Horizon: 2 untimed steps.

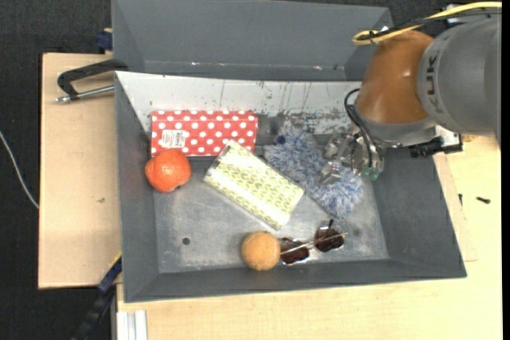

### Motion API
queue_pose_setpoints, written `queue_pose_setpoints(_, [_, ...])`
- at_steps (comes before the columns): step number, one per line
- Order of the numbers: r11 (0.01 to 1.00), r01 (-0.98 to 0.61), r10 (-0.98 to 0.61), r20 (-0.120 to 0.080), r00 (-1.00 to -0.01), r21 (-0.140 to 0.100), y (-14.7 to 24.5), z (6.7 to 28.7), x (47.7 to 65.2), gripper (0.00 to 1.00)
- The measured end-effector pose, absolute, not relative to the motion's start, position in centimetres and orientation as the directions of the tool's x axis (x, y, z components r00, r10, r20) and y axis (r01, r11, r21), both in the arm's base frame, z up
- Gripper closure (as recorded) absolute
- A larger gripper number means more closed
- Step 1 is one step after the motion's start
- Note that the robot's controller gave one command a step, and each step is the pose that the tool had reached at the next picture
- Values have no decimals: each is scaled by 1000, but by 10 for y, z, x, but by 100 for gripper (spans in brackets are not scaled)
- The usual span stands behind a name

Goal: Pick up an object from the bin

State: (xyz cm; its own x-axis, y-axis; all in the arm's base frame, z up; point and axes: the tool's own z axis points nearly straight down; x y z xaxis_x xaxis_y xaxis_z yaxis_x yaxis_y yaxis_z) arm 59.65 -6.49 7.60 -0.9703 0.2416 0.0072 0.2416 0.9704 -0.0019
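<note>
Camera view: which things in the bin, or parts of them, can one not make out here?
All in the camera view:
- blue cloth: right part hidden under the gripper; contact between them cannot be told.
- red box: part of its lower edge hidden under the patterned box; label print too small to read.
- sunglasses: too small to tell whether they touch the tan ball.

Two boxes, two balls, one pair of sunglasses, one blue fluffy cloth.

Red white-dotted box, orange ball, blue cloth, yellow-green patterned packet
</note>
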Motion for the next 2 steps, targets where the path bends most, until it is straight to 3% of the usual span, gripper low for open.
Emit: queue_pose_setpoints(2, [971, 241, 241, 7, -970, -2, -65, 78, 596, 100])
